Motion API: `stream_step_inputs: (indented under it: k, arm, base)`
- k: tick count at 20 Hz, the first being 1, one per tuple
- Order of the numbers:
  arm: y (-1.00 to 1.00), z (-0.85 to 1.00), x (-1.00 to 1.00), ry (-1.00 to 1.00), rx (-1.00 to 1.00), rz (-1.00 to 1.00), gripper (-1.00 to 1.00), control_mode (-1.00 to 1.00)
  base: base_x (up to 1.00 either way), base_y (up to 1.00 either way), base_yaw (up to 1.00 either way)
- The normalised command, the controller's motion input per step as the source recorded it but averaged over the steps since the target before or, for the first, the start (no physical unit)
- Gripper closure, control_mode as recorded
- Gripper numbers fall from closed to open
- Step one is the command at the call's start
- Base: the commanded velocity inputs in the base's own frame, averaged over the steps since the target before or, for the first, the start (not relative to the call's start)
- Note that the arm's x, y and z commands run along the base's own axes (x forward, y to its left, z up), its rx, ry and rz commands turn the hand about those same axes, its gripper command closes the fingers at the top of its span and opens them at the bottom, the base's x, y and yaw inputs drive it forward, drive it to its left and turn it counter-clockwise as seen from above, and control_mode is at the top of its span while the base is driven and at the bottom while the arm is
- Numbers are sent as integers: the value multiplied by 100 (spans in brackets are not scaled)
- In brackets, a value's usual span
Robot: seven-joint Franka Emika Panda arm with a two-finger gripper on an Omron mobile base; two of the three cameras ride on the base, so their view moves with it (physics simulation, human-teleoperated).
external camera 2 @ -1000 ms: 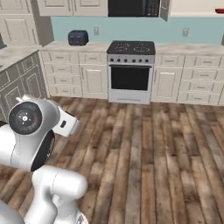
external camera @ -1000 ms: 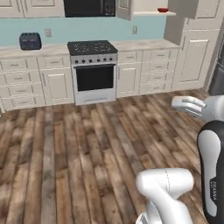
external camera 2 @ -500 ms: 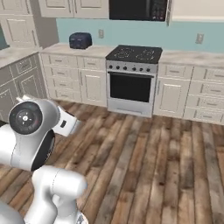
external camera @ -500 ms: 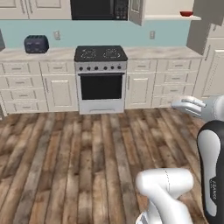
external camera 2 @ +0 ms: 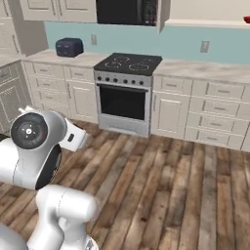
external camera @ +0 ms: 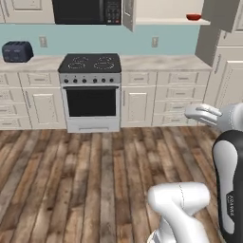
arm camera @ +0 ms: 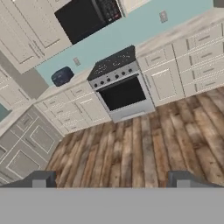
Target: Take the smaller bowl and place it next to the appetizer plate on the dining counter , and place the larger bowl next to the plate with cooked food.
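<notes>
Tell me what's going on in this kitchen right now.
The robot arm's pincer is open and holds nothing. It stands out on the wood floor, facing the stove. The smaller bowl, the red one, sits up on an open cabinet shelf right of the microwave, untouched.

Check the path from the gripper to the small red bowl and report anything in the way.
Nothing visible blocks it. The small glossy red bowl sits on an open wall shelf above the marbled counter with cream drawers. The open two-finger gripper is far back over bare wooden floor; reaching up means clearing that counter's edge.
</notes>
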Motion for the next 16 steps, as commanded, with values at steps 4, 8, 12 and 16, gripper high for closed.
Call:
stream_step_inputs:
  k: [4,8,12,16]
  arm:
    - [0,0,0,0,0,0,-100,100]
    - [0,0,0,0,0,0,-100,100]
    - [0,0,0,0,0,0,-100,100]
    - [0,0,0,0,0,0,-100,100]
  base:
    - [44,-100,0]
    - [53,-100,-2]
    - [72,-100,-3]
    - [74,-99,-9]
